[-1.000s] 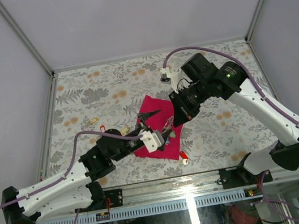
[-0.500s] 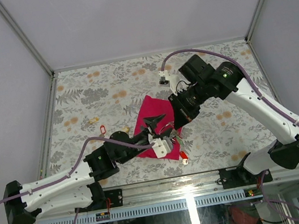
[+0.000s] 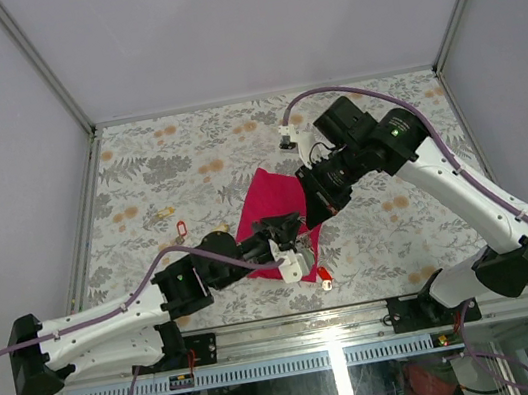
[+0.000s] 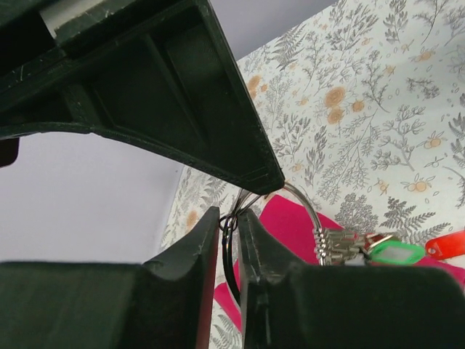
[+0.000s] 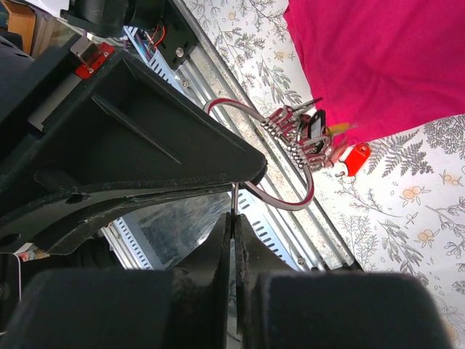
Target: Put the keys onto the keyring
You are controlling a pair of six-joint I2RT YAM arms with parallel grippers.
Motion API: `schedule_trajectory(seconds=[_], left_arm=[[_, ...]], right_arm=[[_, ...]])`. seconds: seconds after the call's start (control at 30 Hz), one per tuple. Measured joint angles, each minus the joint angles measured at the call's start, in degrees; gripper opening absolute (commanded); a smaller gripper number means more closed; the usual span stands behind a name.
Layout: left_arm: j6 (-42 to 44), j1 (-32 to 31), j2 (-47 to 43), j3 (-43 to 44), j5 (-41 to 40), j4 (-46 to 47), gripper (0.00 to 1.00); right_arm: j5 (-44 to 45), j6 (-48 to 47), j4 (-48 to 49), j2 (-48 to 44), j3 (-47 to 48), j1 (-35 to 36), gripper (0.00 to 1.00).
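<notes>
L claw [image 4: 229, 222], R claw [image 5: 233, 218] clamped on keyring [image 4: 336, 244] over magenta cloth [image 3: 265, 192]; 2 keys [image 3: 180, 229] lie apart.

The cloth [image 3: 263, 203] lies mid-surface [image 3: 386, 137]. Above the cloth's near right edge hangs the keyring [image 5: 299, 138], with the left pincer [image 3: 293, 233] nearer and the right pincer [image 3: 308, 216] farther. A key [image 3: 180, 229] and a 2nd key [image 3: 159, 215] lie left of the cloth, and a tag [image 3: 325, 274] lies just before its near corner.

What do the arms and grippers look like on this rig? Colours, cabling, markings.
Left arm and right arm: white shells, black joints and bases, a mauve cable looping along each. Right arm has a green light. Left gripper and right gripper: black, angular fingers.
</notes>
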Motion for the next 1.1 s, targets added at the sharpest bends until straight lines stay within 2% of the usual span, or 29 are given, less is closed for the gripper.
schedule_trajectory(seconds=[0.07,0.13,0.17,0.23,0.3,0.43,0.5,0.7,0.87,1.1], left_arm=[[0.1,0.0,0.0,0.2,-0.2,-0.4,0.01],[0.2,0.0,0.0,0.2,-0.2,-0.6,0.0],[0.2,-0.1,0.0,0.2,-0.3,-0.7,0.0],[0.0,-0.2,-0.1,0.2,-0.4,-0.7,0.0],[-0.3,-0.3,-0.2,0.2,-0.8,-0.7,0.0],[-2.0,-0.3,-0.5,0.2,-2.1,-0.6,0.0],[-3.1,-0.3,-0.6,0.2,-2.9,-0.5,0.0],[-9.8,-0.3,-0.6,0.4,-6.5,-0.7,0.0],[-17.3,-0.3,-1.4,1.2,-10.4,-1.1,0.0],[-23.5,-0.3,-2.7,2.0,-14.7,-1.4,0.0]], right_arm=[[0.0,0.0,-0.1,0.0,0.0,0.0,0.0],[0.0,0.0,-0.1,0.0,0.0,0.0,0.01],[0.1,0.1,-0.1,0.0,0.1,0.0,0.05],[0.2,0.4,0.0,0.0,0.1,0.0,0.22],[0.2,1.0,0.4,0.0,0.1,0.0,0.35],[0.8,2.3,3.8,-0.7,0.1,0.0,0.51],[1.9,2.8,6.2,-2.1,-0.3,0.1,0.55],[7.1,5.8,17.6,-13.7,-8.2,0.2,0.58],[11.4,8.9,29.6,-23.5,-17.7,0.3,0.55],[13.3,12.8,37.0,-25.4,-22.7,0.3,0.53]])
